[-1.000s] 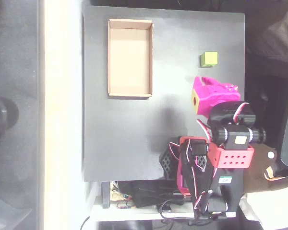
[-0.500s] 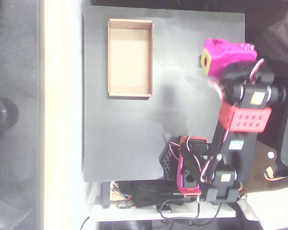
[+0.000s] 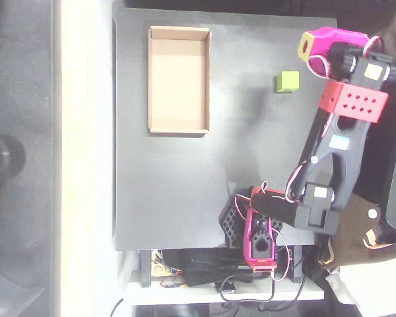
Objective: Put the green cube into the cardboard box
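Uncovered again, matte green cube (image 3: 287, 81) below magenta pincer (image 3: 308, 45).

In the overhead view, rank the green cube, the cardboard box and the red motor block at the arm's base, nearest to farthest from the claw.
From the claw, at top right:
1. green cube, just below and left of it.
2. cardboard box, across the mat at upper left.
3. red motor block, at the bottom edge.

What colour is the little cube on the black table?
The cube is lime yellow-green, plain with no pattern. It shows clearly in the overhead view.
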Available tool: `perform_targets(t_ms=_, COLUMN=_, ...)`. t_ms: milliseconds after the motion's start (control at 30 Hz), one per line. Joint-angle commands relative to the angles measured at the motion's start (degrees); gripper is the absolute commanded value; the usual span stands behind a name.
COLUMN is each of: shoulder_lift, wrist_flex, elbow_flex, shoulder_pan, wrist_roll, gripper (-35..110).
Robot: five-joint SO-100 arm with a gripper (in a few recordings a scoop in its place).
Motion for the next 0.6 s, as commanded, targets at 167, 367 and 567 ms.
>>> perform_targets(t_ms=167, shoulder_lift=-5.5, wrist_flex=-0.3, elbow_flex=-2.9, shoulder_pan=1.8, wrist_roll=0.3, gripper=31)
perform_targets(t_ms=367, shoulder_lift=-10.4, wrist_flex=-0.3, elbow_flex=-2.5, shoulder_pan=2.5, wrist_roll=0.3, gripper=32)
perform_targets(t_ms=567, shoulder_lift=-12.5, wrist_flex=0.4, elbow_flex=-2.0, shoulder_pan=2.5, wrist_roll=0.3, gripper=32)
